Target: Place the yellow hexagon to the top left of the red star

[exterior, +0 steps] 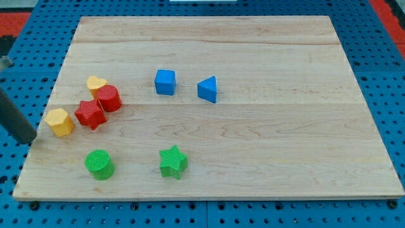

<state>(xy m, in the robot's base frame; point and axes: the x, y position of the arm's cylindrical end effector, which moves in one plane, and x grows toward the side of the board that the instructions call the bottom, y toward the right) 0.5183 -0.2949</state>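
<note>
Here my tip (30, 143) rests just left of the yellow hexagon (60, 122), apart, rod upright.

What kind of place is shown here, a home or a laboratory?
Probably a robotics lab bench. A wooden board lies on a blue perforated base, small coloured blocks such as the red star are spread on it, and my tip stands at its left edge.

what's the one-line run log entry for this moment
tip: left of yellow hexagon, apart | yellow hexagon: left of red star | goal: not yet met
</note>
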